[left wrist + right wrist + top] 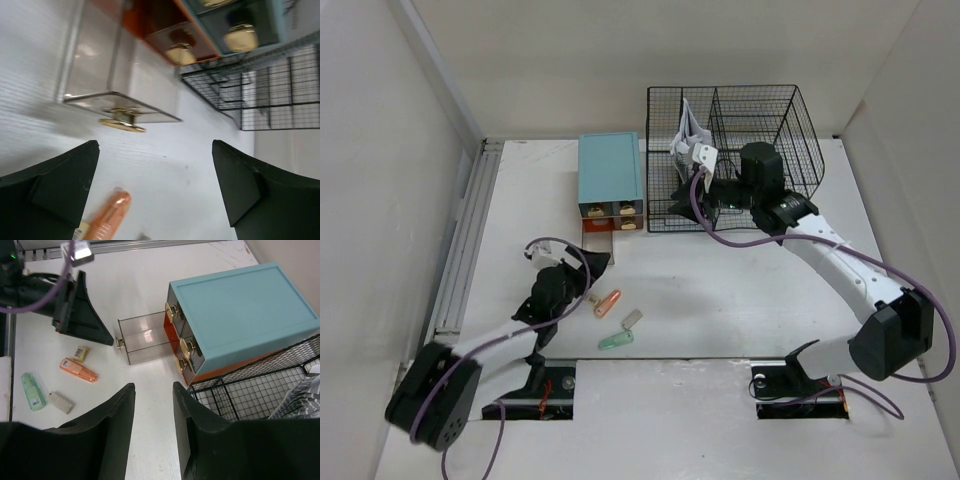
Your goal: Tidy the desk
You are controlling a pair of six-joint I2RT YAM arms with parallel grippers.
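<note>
we see our left gripper (154, 146) spread wide before the clear drawer (100, 60) (pulled out over the desk (30, 100)); right gripper (153, 386) hovers part-open, holding nothing.

On the top camera I can barely make out the clear drawer (603, 245) standing out of the drawer box (611, 175), because the left gripper (588, 268) covers part of it. The tiny yellowish piece (592, 298) beside the orange pen (607, 303) is too small for me to name. On the left wrist feed the pen is blurred and cut by the bottom edge. On the right wrist feed the cloth (302, 395) in the wire rack (240, 400) runs off the right edge.
</note>
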